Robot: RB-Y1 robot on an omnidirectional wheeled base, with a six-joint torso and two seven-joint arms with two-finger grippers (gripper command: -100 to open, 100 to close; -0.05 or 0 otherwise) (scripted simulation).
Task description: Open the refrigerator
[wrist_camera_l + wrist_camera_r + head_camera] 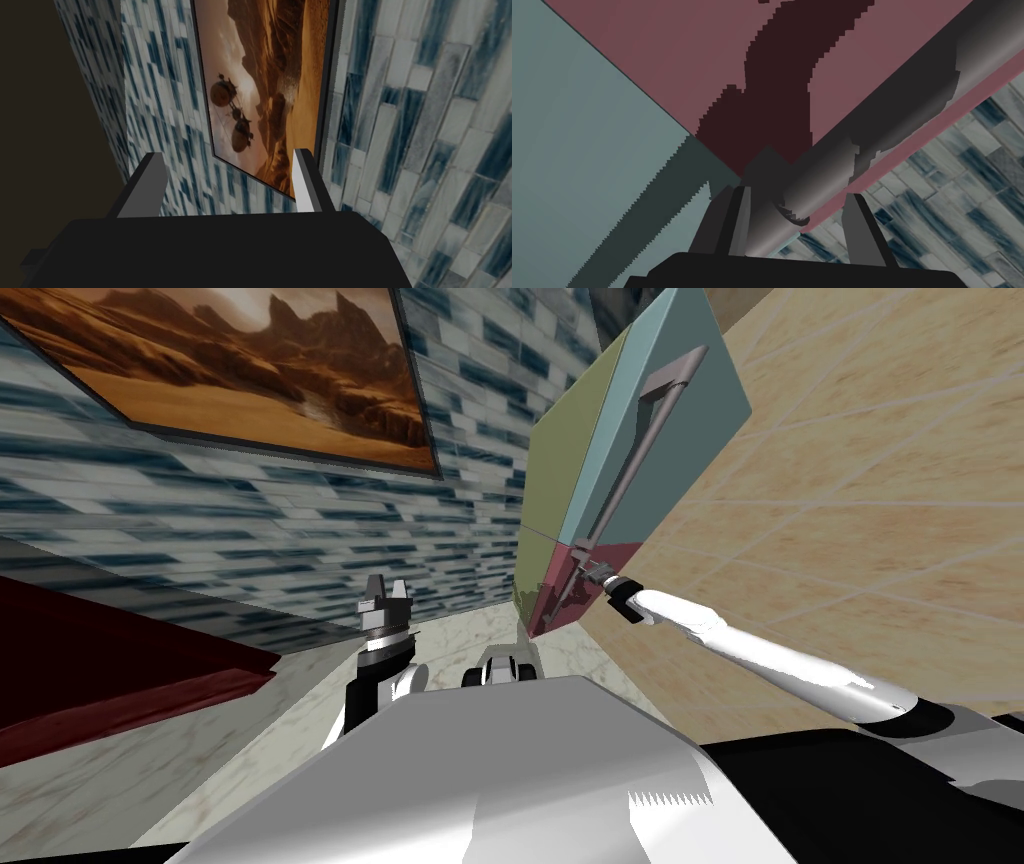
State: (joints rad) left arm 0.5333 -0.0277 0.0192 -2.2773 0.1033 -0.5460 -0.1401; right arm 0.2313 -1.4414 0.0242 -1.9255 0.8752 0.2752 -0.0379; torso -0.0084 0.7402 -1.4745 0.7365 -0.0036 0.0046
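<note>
At lower handle [892, 115] | right claw [797, 194] clamped on it, far end cut off | left claw [227, 155] apart

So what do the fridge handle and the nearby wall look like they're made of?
Handle: probably brushed metal, a smooth grey bar with a soft sheen. Wall: looks like glazed or stone tile, narrow staggered pieces streaked blue and white.

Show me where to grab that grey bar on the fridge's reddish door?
Grip the grey bar near its end by the blue-green door, coming straight at the reddish door front: it is a round rod standing off the panel, leaving room either side.
</note>
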